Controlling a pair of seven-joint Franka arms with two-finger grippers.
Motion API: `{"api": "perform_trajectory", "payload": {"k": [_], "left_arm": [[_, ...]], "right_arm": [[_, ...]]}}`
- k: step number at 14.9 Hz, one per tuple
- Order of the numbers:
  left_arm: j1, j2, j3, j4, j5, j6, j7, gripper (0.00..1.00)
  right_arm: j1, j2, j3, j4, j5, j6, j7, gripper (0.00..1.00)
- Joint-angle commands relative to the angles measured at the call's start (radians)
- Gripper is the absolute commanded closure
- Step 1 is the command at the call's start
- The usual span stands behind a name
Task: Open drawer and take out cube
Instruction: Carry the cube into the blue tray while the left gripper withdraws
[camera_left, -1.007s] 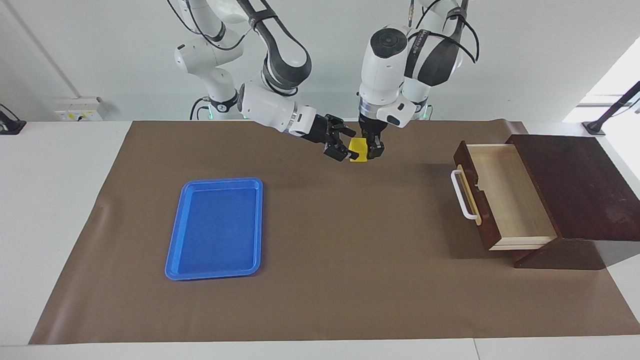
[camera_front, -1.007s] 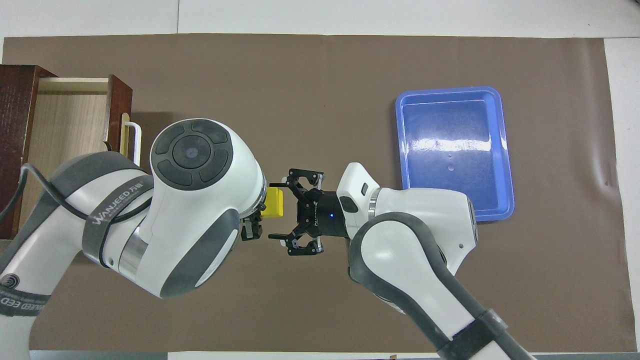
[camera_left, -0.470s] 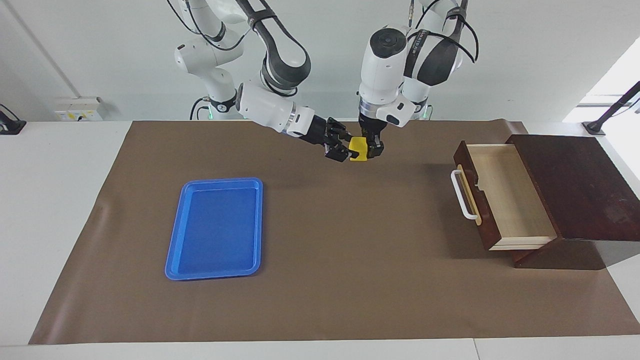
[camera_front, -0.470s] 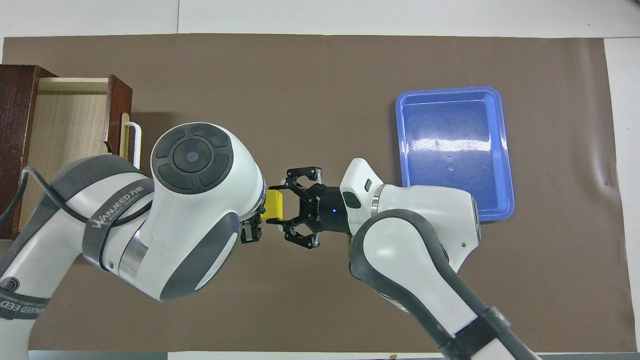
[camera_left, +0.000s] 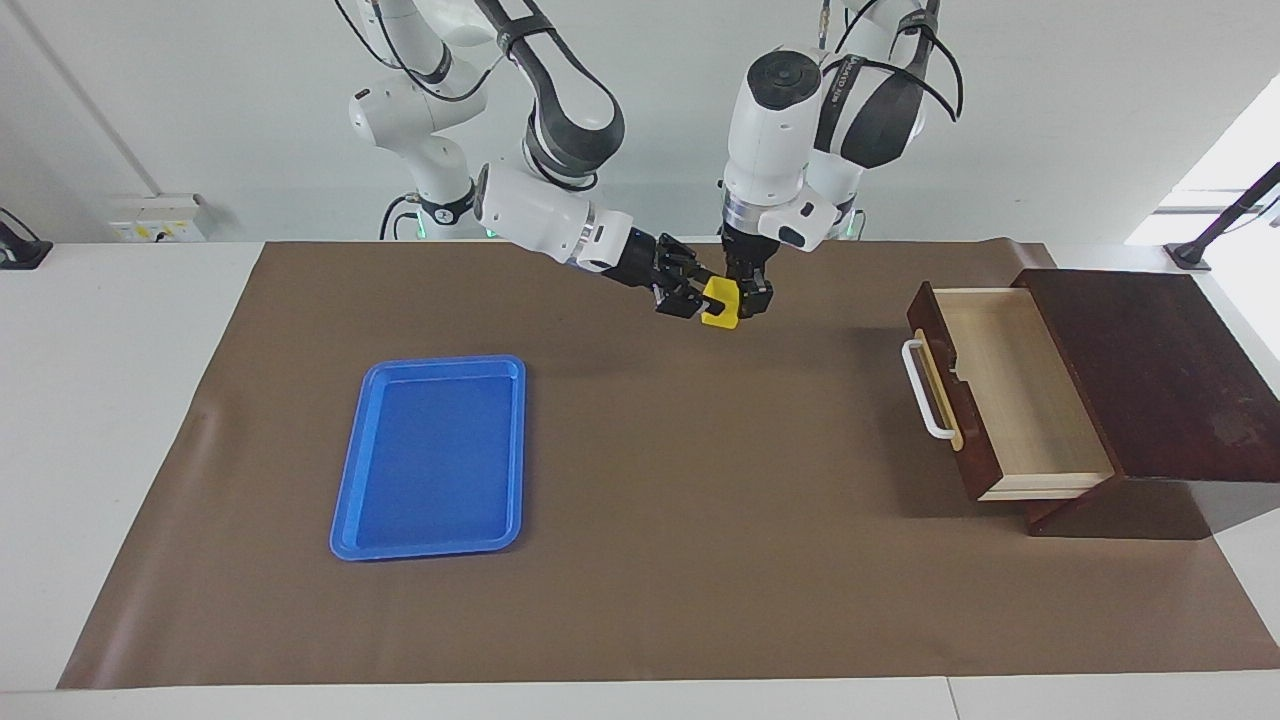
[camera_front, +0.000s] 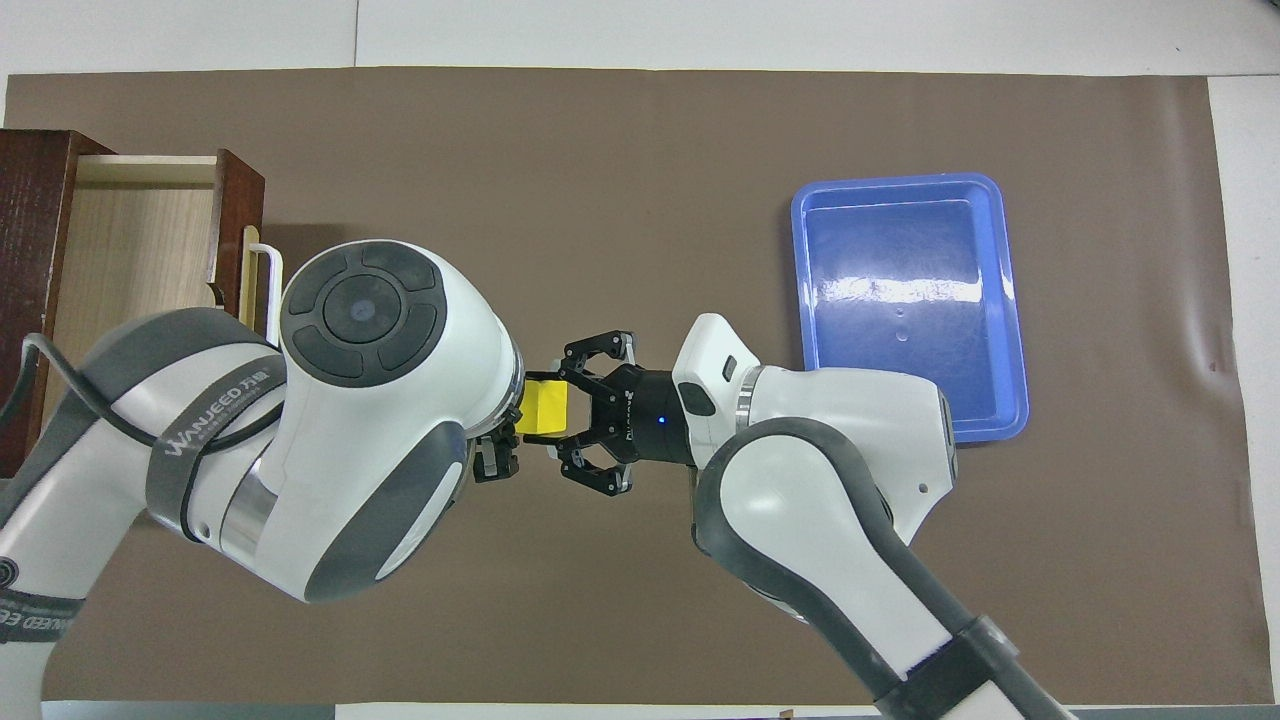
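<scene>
Yellow cube hangs in the air between our two grippers, raised over the brown mat near the middle of the table, about midway between the two arm bases. Our right gripper reaches in sideways from the right arm's end, and its fingers are clenched on the cube. Our left gripper points straight down from above, just beside the cube. Its jaws are opening, but we cannot tell whether its fingertips touch the cube.

In the overhead view the cube shows as a small yellow block, with the right gripper on one side of it and the large white body of our left arm covering the other.

At the left arm's end of the table, the drawer of a dark brown wooden box stands pulled open, showing a pale wood interior with nothing in it. Its white bar handle faces the middle of the table.

A flat blue tray lies on the mat toward the right arm's end, well apart from the cube and both grippers.
</scene>
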Motion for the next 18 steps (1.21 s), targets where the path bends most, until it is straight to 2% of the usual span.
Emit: {"api": "perform_trajectory", "payload": {"k": [1,7,9,11,13,18], "left_arm": [[0.045,-0.014,0.009,-0.010,-0.008,0.014,0.021,0.00],[0.195,-0.014,0.009,-0.029,-0.006,0.026,0.138,0.00],[0.230,-0.044,0.011,-0.107,-0.005,0.101,0.173,0.00],[0.247,-0.074,0.011,-0.221,0.008,0.227,0.184,0.00],[0.262,-0.062,0.011,-0.282,0.070,0.302,0.199,0.00],[0.445,-0.020,0.011,-0.293,0.077,0.407,0.455,0.00]], "right_arm": [[0.003,0.015,0.002,0.021,-0.003,-0.001,-0.014,1.00],[-0.010,0.012,0.002,0.033,-0.003,-0.009,-0.009,1.00],[-0.046,0.005,0.000,0.034,-0.005,-0.041,-0.006,1.00],[-0.118,0.000,-0.001,0.026,-0.016,-0.107,-0.005,1.00],[-0.215,-0.009,-0.003,0.009,-0.036,-0.195,-0.002,1.00],[-0.488,-0.018,-0.005,-0.005,-0.291,-0.459,0.001,1.00]]}}
